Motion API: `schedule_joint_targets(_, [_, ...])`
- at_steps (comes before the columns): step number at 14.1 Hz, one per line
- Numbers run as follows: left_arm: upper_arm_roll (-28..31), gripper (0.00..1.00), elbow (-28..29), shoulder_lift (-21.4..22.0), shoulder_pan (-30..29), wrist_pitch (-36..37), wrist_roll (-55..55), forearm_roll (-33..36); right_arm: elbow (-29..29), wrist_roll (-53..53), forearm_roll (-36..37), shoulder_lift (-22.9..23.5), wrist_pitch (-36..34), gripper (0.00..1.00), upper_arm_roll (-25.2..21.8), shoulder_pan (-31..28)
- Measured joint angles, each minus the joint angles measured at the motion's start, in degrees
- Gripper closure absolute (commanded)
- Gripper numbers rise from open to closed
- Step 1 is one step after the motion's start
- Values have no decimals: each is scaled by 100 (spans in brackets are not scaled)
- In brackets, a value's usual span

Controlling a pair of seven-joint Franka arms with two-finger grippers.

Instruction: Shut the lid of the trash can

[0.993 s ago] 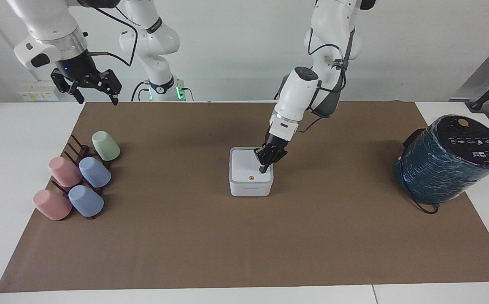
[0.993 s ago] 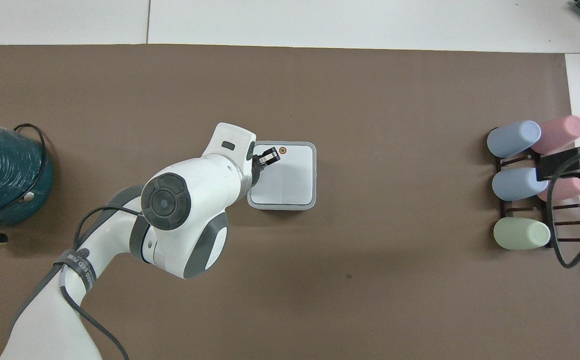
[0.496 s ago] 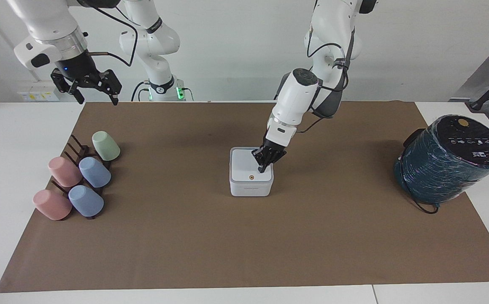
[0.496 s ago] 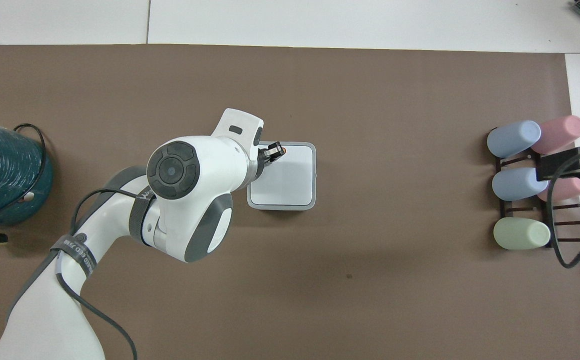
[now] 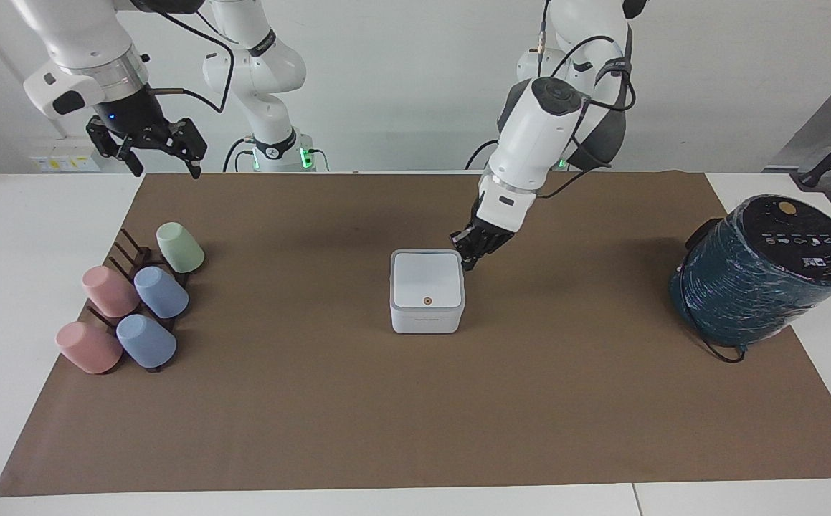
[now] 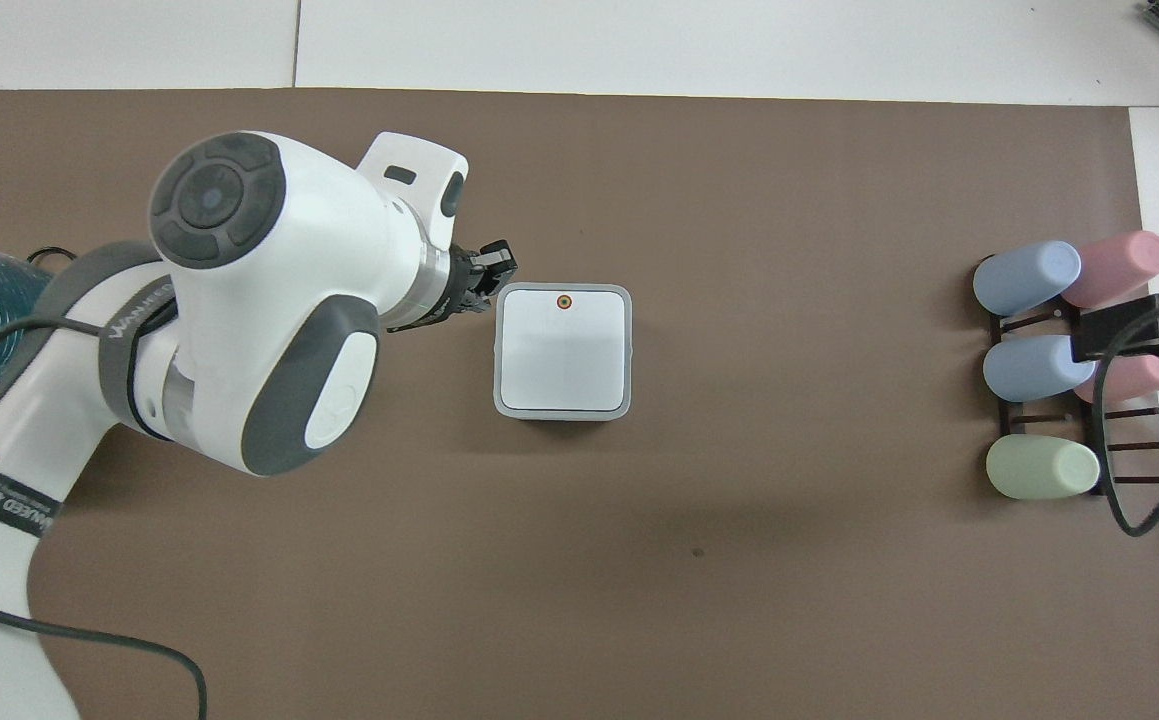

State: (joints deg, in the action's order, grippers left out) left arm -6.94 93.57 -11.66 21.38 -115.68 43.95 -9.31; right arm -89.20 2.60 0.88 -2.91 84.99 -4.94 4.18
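The lid [image 5: 427,279] lies flat on the trash can [image 5: 426,315]. The left gripper [image 5: 469,264], fingers closed and empty, hangs beside its corner and is rising clear of it; right gripper [image 5: 164,166] waits open.

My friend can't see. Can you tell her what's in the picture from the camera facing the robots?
A small white trash can sits mid-table with its lid shut flat. The left gripper, shut and empty, hangs beside it. The right gripper waits above the table edge near a rack of cups.

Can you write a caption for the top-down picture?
Lid flat on trash can; shut left gripper beside it.
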Motion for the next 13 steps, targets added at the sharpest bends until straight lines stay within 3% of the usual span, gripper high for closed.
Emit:
schedule_joint_targets(7, [39,100,-239,658,-1365,1491,-2417,29,0,0,0,0,0,0,0,0])
schedule_joint_targets(10, [50,94,-239,891,-1789,2017,-3531,610,0,0,0,0,0,0,0,0])
schedule_joint_targets(12, [47,73,-239,983,-1805,2213,-3868,920,0,0,0,0,0,0,0,0])
schedule_joint_targets(13, [64,51,-239,1010,-1806,2253,-3940,970,0,0,0,0,0,0,0,0])
